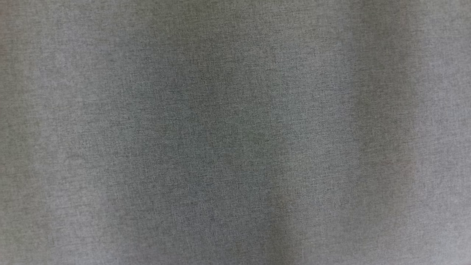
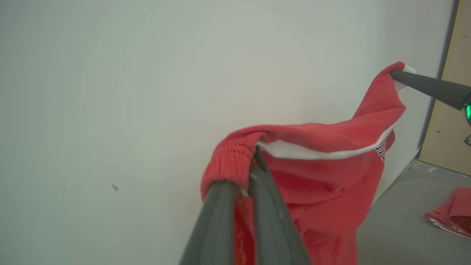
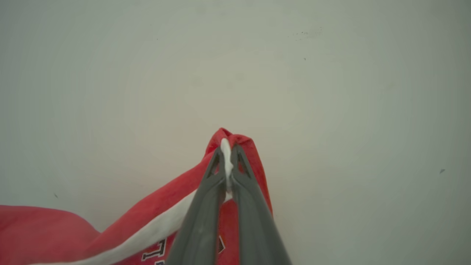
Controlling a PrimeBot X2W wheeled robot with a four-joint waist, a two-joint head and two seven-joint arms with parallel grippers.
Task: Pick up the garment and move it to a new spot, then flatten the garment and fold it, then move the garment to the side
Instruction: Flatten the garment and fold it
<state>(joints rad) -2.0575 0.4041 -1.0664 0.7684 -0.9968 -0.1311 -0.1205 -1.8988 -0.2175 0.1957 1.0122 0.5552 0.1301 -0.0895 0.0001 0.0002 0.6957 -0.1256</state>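
So the left gripper is pinching the ribbed knit hem of this soft red fleecy garment with white lining. The right gripper clamps a bunched corner, and the cloth sags between them.

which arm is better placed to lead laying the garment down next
Left, probably: the left pincer is shut on the ribbed edge with most of the red garment hanging below; the right pincer pinches only a corner.

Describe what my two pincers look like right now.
Both the left pincer and right pincer have two long, matte dark grey fingers tapering to narrow tips. The right one's fingers show triangular cut-outs near the tips. A green light glows at the right one's base.
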